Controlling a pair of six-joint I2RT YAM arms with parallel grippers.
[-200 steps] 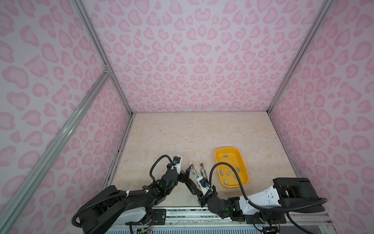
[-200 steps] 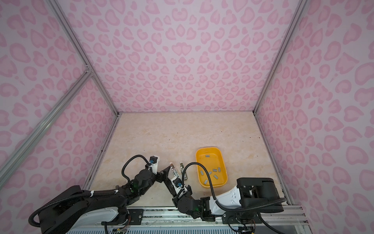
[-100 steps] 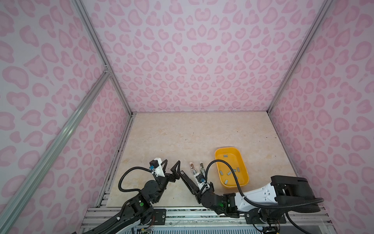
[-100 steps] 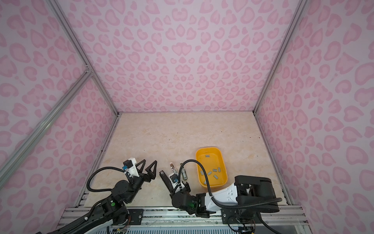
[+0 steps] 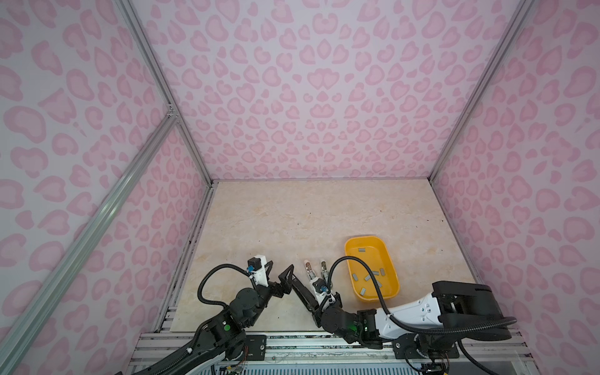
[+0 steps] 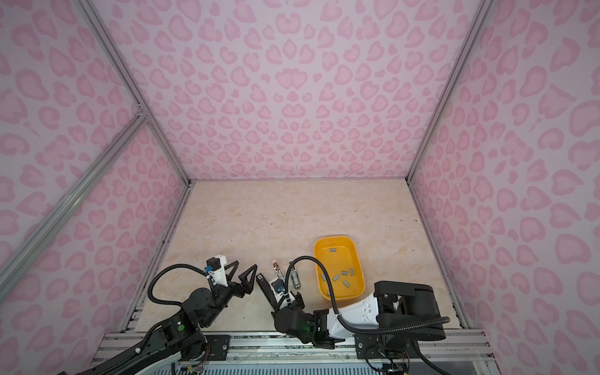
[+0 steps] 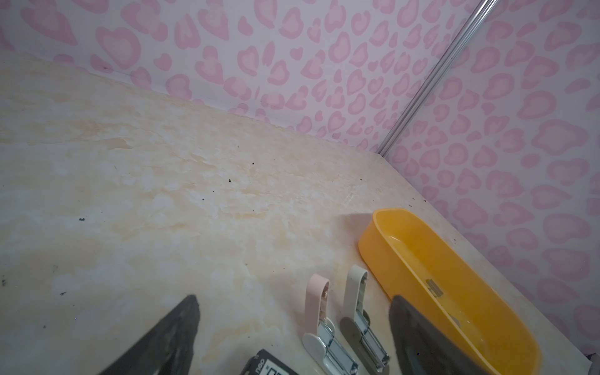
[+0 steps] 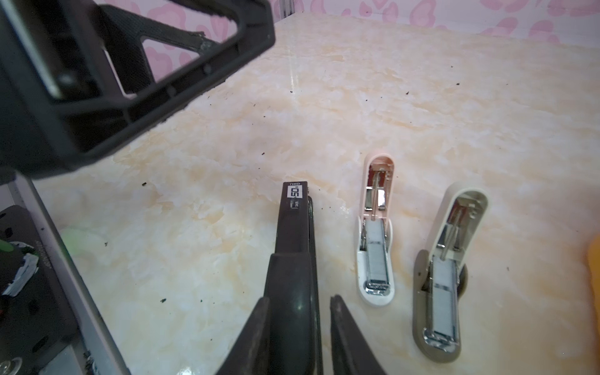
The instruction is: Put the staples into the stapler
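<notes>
Lists yellow tray (image 5: 368, 264) at right of table (image 5: 292, 220), holding several loose staples (image 5: 361, 250), with part of its floor hidden under black cable (image 5: 352, 257). Lists pink stapler (image 8: 378, 194) and beige stapler (image 8: 461, 220) hinged open just beside tray, with grey strip (image 8: 376, 256) in each channel. Records left gripper (image 6: 245, 265) jaws spread wide on nothing and right gripper (image 8: 300, 298) jaws pinching black stapler (image 8: 293, 233), rear end cut off in right wrist view
</notes>
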